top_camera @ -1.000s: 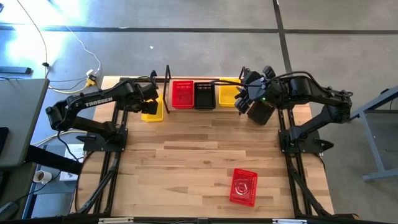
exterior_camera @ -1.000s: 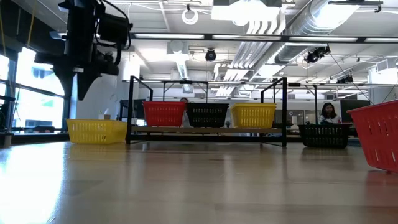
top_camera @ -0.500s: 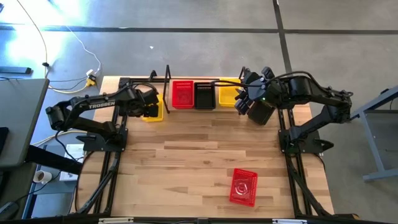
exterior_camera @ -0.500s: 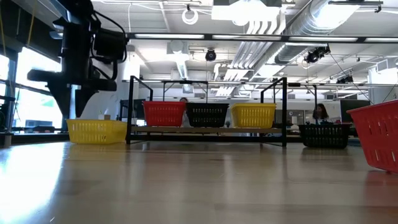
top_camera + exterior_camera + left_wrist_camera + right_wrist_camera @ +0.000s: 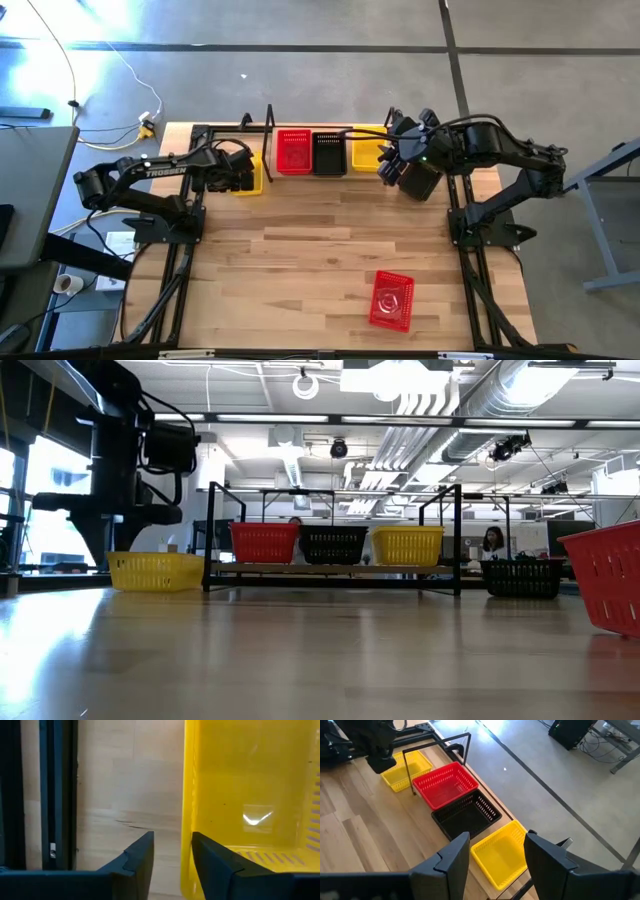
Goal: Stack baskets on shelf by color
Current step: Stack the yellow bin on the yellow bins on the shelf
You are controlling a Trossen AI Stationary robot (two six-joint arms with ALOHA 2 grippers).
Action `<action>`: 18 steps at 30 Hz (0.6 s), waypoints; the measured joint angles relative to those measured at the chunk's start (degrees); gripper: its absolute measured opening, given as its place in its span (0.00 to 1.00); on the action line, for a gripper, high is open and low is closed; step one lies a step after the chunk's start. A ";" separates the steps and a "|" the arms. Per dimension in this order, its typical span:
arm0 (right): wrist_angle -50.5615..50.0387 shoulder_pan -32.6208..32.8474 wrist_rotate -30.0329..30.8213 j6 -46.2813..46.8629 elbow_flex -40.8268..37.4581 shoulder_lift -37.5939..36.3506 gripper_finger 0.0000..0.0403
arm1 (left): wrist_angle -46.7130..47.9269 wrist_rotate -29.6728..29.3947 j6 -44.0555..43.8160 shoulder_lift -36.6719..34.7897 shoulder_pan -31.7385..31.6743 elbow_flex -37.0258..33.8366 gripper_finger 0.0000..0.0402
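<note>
So the shelf [image 5: 322,168] is taken as the landmark here; it's parked at the far edge of the wooden table [image 5: 320,260], with its black wire frames standing at both ends. Three baskets are lined up on it: a red basket [image 5: 293,151] at the left end, a black basket [image 5: 327,152] in the middle, and a yellow basket [image 5: 366,152] at the right end.

Just off the shelf's left end, a second yellow basket [image 5: 248,180] is sat on the table. The left gripper [image 5: 172,852] is lowered onto it, with one finger placed inside the basket and the other outside, so the side wall is straddled. The fingers are parted and the wall isn't pinched, as far as can be seen.

Just off the shelf's right end, a loose black basket [image 5: 520,577] is parked on the table, and the right gripper [image 5: 495,852] is hung above that end, jaws spread wide and nothing held.

Well away from the shelf, near the table's front edge, a lone red basket [image 5: 391,299] is left lying.
</note>
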State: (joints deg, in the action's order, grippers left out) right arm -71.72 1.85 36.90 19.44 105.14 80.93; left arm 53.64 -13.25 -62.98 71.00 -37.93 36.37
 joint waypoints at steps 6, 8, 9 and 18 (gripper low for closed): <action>0.00 0.00 -0.68 0.00 0.00 0.00 0.42 | -0.51 -0.30 1.32 0.02 0.02 -0.25 0.12; 0.00 0.00 -1.18 -0.02 0.00 0.00 0.42 | -0.52 -0.46 2.11 0.02 0.02 -0.25 0.05; 0.00 0.00 -1.66 -0.02 0.00 0.00 0.42 | -0.54 -0.44 2.52 0.00 0.03 -0.20 0.03; 0.00 0.02 -4.13 -0.42 0.00 0.00 0.42 | -0.43 2.88 2.79 -5.02 1.15 -0.19 0.01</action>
State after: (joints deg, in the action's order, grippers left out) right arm -71.72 1.87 32.77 19.02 105.14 80.93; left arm 53.21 -10.37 -60.19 65.98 -36.79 36.18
